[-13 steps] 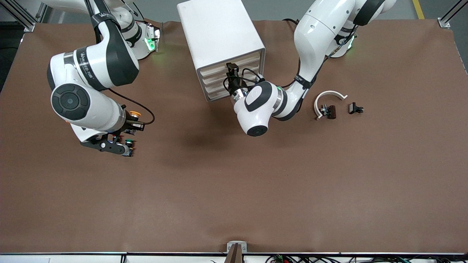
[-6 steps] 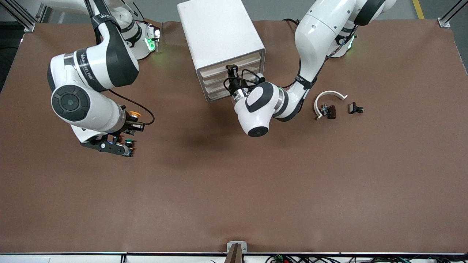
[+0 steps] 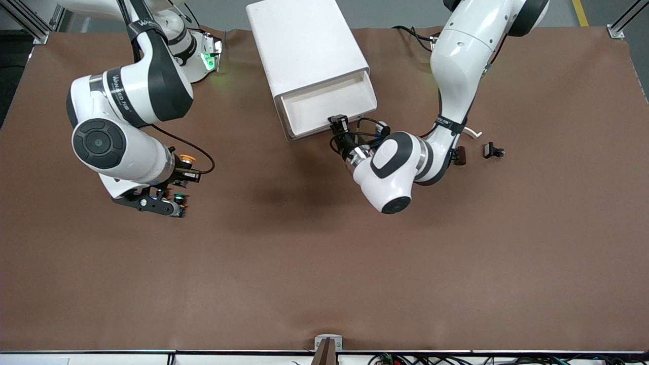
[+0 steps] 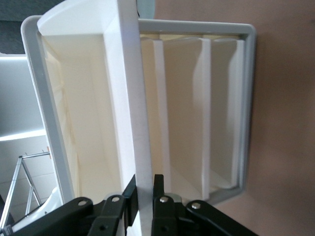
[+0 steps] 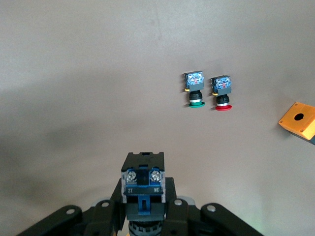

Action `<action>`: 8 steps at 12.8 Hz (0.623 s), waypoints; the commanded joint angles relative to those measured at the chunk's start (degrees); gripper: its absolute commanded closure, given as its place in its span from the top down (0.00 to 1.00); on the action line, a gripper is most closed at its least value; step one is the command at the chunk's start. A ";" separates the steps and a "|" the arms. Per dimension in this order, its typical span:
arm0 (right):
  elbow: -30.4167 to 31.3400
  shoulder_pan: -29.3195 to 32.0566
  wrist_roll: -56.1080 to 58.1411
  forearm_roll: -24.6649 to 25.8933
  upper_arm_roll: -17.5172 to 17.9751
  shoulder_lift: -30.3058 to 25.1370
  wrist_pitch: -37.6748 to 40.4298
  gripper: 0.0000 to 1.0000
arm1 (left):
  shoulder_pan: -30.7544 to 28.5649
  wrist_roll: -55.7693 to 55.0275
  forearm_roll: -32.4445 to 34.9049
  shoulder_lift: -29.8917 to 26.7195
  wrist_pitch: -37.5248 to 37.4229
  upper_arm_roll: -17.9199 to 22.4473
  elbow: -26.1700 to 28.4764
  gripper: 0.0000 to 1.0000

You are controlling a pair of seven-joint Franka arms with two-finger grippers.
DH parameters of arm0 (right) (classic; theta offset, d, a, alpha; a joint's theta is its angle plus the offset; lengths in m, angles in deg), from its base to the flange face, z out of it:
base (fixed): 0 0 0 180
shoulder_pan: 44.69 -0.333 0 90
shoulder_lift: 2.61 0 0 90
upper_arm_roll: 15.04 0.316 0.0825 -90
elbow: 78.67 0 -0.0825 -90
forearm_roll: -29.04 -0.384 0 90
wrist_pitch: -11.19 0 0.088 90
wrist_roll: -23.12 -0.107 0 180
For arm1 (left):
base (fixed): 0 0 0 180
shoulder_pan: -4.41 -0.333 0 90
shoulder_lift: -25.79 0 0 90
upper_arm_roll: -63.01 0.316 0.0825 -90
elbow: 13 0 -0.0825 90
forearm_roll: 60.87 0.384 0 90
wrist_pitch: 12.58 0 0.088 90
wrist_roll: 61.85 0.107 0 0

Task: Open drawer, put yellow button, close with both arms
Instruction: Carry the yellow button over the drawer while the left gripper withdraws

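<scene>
Under right arm (image 3: 116,147), yellow button (image 3: 186,159) half-hidden

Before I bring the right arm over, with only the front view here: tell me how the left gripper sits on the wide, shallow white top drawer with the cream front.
Observer: The left gripper is shut on the drawer; the front panel sits between its fingers, one on the tray side and one outside.
Operator: Now report what the right gripper holds.
Observer: The right gripper is shut on a push button, clamping its blue-grey base block. The cap is hidden.
Operator: Rule out the other colours.
Observer: The green-capped button and the red-capped button lie side by side, apart, on the brown table. The held one is likely the yellow.
</scene>
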 commanded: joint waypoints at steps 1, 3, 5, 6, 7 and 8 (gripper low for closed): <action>-1.76 -1.51 -1.58 0.13 -0.22 0.73 1.13 0.06 | 0.94 2.92 1.52 0.62 4.22 1.90 -1.18 0.01; -1.84 -2.14 -5.87 -0.13 -0.13 0.73 1.13 0.06 | 0.85 3.62 1.61 0.71 5.80 1.99 -1.36 0.05; -2.02 -5.20 -12.70 -0.31 -0.04 0.65 1.13 0.06 | 0.85 3.88 1.61 0.80 8.00 2.08 -1.36 0.14; -3.06 -6.87 -17.01 -0.40 -0.04 0.64 1.22 0.06 | 0.59 4.23 1.61 0.80 8.27 2.08 -1.36 0.30; -3.51 -8.80 -21.83 -0.66 -0.04 0.64 1.22 0.06 | 0.50 5.19 1.52 0.71 8.53 2.08 -1.36 0.99; -3.60 -10.65 -26.41 -2.05 -0.04 0.64 1.22 0.06 | 0.59 5.29 1.61 0.62 8.62 2.16 -1.36 1.00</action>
